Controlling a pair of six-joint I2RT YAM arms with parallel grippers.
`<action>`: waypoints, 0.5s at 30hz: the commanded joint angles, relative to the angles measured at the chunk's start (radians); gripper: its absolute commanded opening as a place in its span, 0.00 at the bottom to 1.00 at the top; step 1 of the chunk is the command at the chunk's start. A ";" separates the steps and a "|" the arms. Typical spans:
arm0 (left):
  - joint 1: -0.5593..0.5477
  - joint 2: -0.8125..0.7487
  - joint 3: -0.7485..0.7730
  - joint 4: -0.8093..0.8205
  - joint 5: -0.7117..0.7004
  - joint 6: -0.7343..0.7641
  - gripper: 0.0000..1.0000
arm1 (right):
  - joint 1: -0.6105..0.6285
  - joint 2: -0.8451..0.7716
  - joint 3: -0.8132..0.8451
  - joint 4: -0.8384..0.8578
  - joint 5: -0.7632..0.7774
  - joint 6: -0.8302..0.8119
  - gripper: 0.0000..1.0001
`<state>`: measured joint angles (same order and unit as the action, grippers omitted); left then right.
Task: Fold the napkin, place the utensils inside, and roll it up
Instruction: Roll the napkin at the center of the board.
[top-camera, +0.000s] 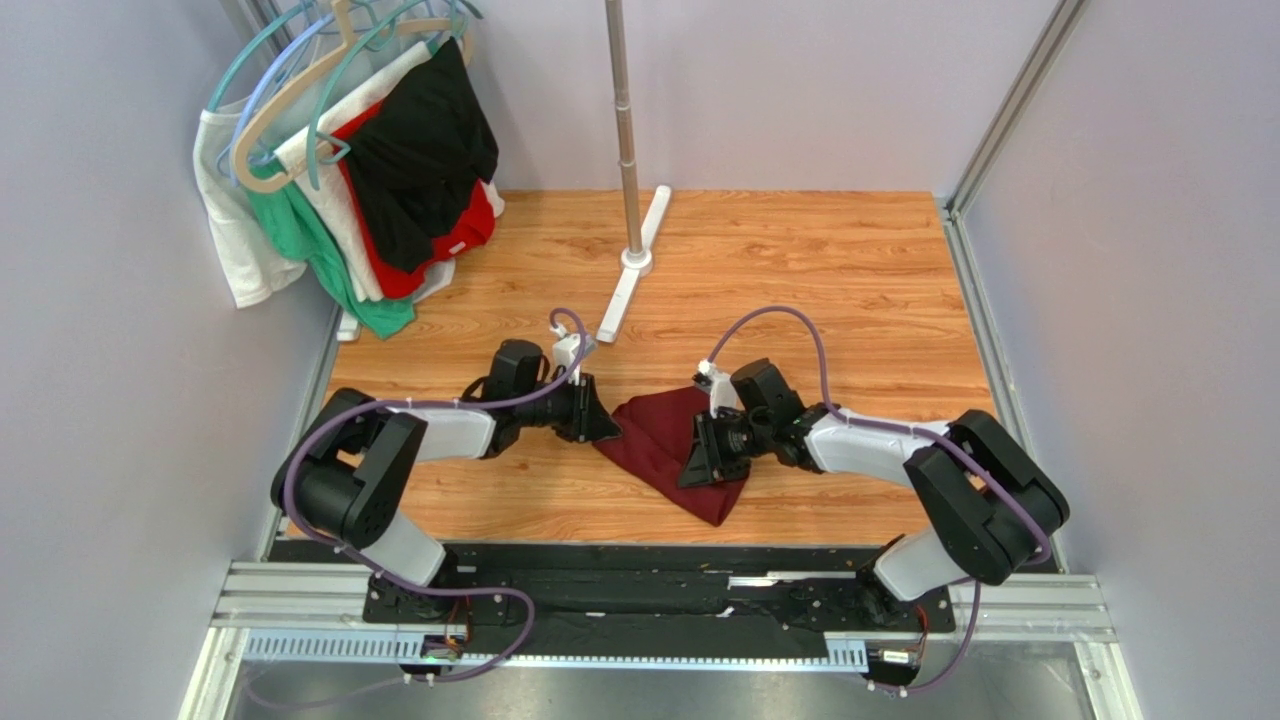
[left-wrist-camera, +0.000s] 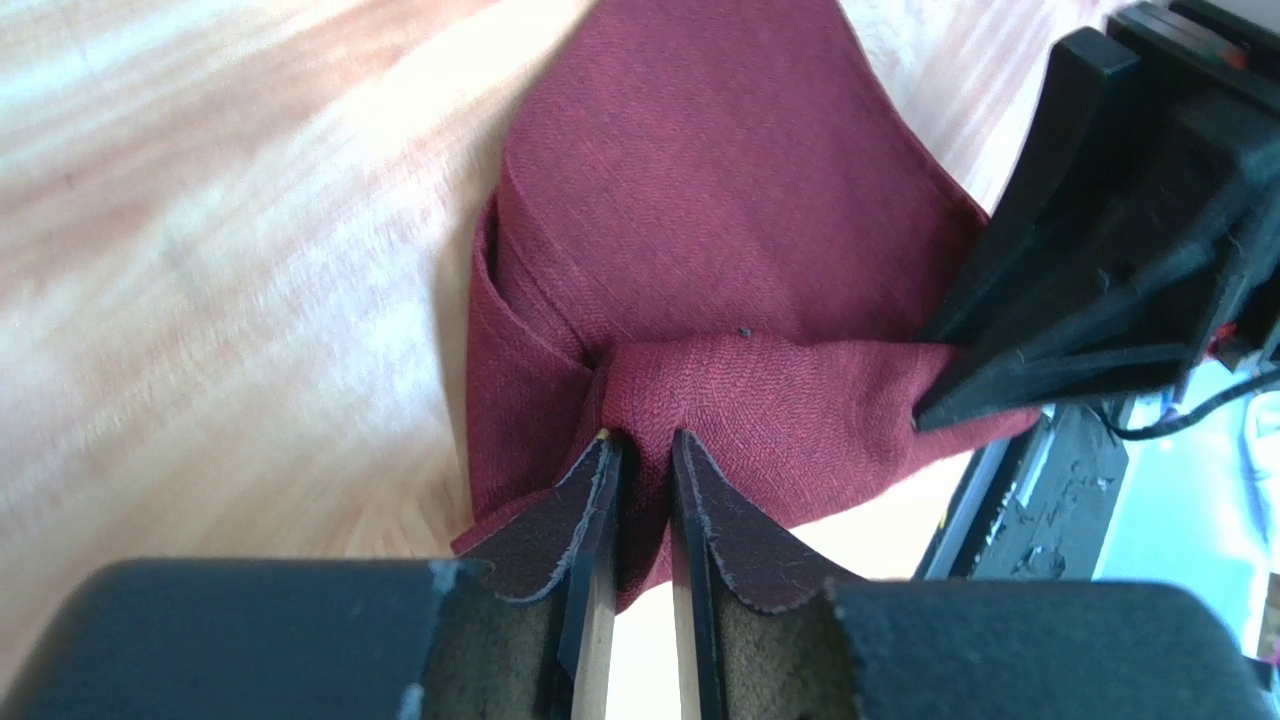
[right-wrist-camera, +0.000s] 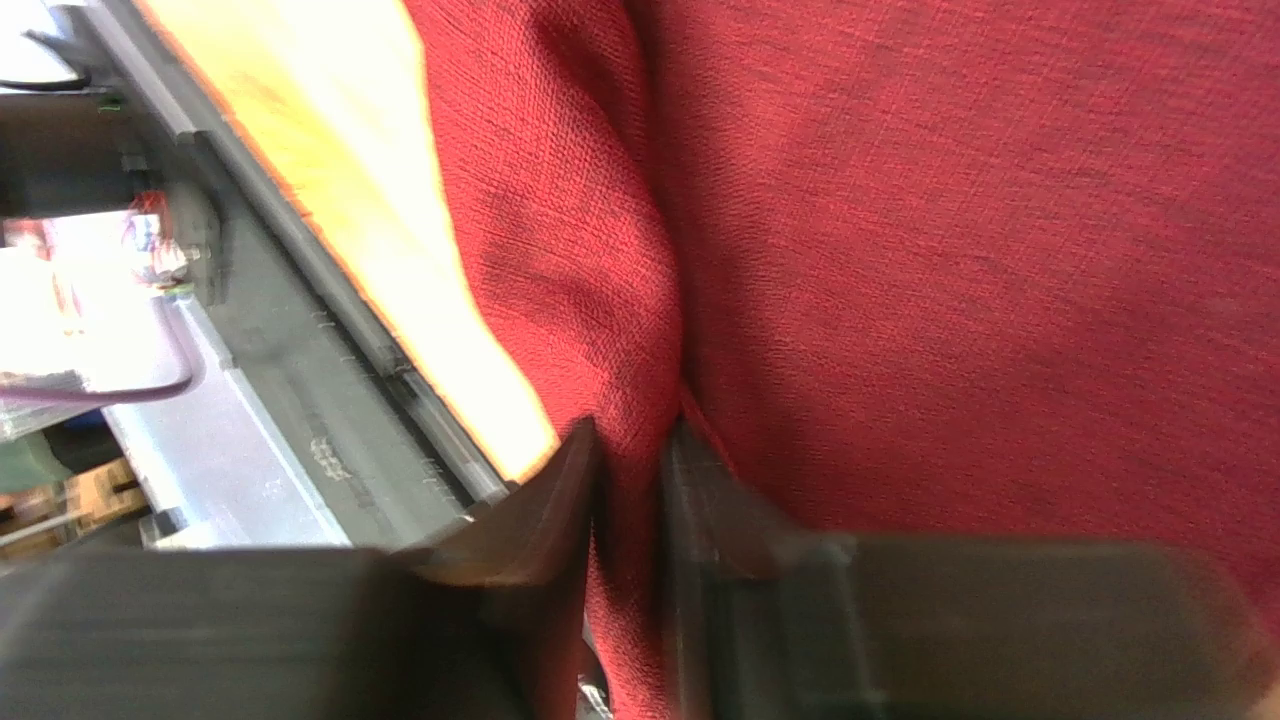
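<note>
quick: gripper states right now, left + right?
Left gripper: closed, pinching a bunched fold of the napkin.
Right gripper: closed on the napkin too, with cloth caught between its fingers.

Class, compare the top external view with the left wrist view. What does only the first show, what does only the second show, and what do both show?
Only the top external view shows the garments on hangers and the metal pole at the far side. Only the left wrist view shows how the left gripper stands: jaws nearly together, with a bunched fold of cloth between them. Both show the maroon napkin, the wooden table and the right gripper at the napkin's other side.
</note>
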<state>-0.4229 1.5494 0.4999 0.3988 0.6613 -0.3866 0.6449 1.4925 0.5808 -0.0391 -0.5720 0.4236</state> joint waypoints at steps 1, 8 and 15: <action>-0.007 0.040 0.092 -0.148 -0.071 0.072 0.25 | -0.001 -0.018 -0.013 -0.177 0.179 -0.031 0.35; -0.008 0.110 0.176 -0.274 -0.072 0.118 0.24 | -0.001 -0.234 0.075 -0.409 0.323 -0.039 0.66; -0.028 0.130 0.196 -0.291 -0.046 0.149 0.24 | 0.059 -0.426 0.160 -0.486 0.480 -0.058 0.70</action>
<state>-0.4389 1.6604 0.6792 0.1753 0.6384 -0.3058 0.6556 1.1320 0.6643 -0.4709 -0.2203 0.3954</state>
